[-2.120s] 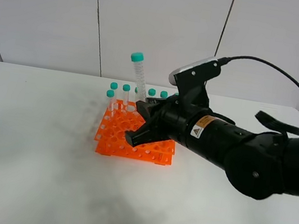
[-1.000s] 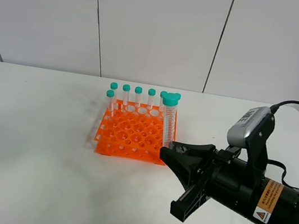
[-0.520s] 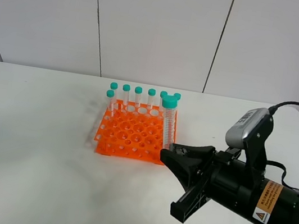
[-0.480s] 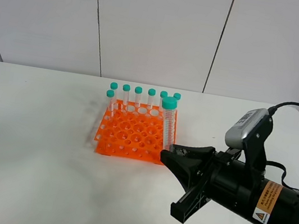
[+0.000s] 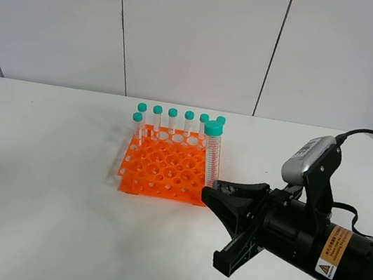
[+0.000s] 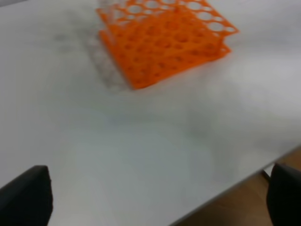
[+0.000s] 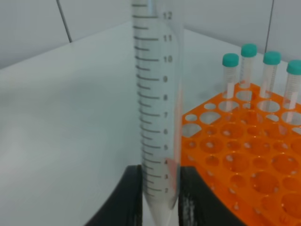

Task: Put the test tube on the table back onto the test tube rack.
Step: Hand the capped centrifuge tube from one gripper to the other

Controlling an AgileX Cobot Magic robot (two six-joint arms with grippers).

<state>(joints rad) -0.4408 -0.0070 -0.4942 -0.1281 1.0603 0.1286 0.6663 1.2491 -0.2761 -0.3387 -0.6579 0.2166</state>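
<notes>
My right gripper (image 5: 212, 187) is shut on the lower end of a clear test tube (image 5: 211, 157) with a teal-green cap and holds it upright beside the front right corner of the orange test tube rack (image 5: 166, 166). In the right wrist view the tube (image 7: 157, 94) stands between the black fingers (image 7: 130, 194), just off the rack's edge (image 7: 244, 162). Several identical capped tubes (image 5: 171, 122) stand in the rack's back row and left side. My left gripper (image 6: 157, 188) is open and empty over the white table (image 6: 141, 141), away from the rack (image 6: 164, 40).
The white table (image 5: 36, 194) spreads wide to the left of and in front of the rack. My right arm's bulky black body (image 5: 312, 242) fills the lower right. A white panelled wall stands behind the table. The table's edge shows in the left wrist view (image 6: 244, 183).
Since 2.1 s ago my right arm has drawn back from over the rack to its front right, carrying the tube, now upright. Over the last second the tube has only shifted slightly.
</notes>
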